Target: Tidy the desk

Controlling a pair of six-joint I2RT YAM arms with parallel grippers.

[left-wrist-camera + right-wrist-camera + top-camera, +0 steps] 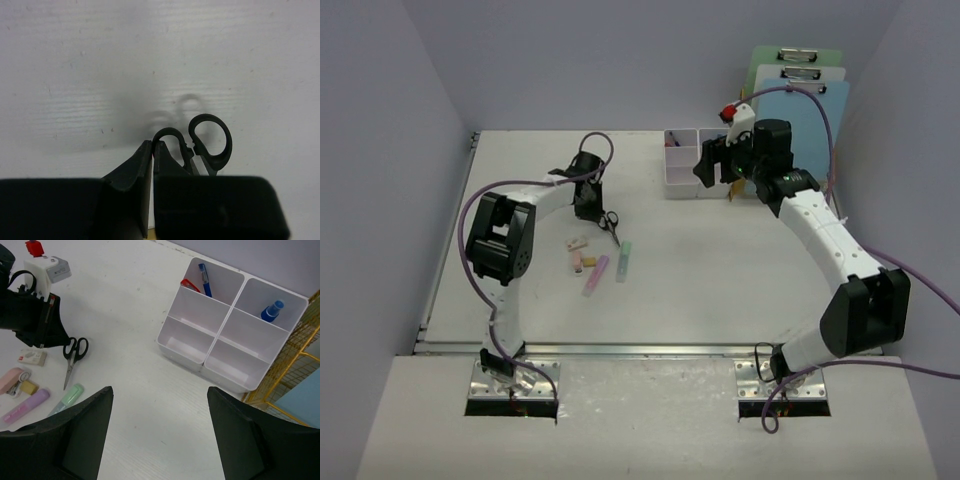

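The white desk holds loose stationery left of centre. My left gripper is low over it; in the left wrist view the jaws are pressed nearly together on the rim of one handle loop of the black scissors. The handles cast a separate shadow on the desk. The scissors also show in the top view and the right wrist view. My right gripper is open and empty above the desk, beside the white organizer box.
A purple highlighter, green highlighter, white eraser and small pink and yellow items lie together. The organizer holds a blue pen, a red item and a blue-capped bottle. Gold wire rack with clipboards at back right.
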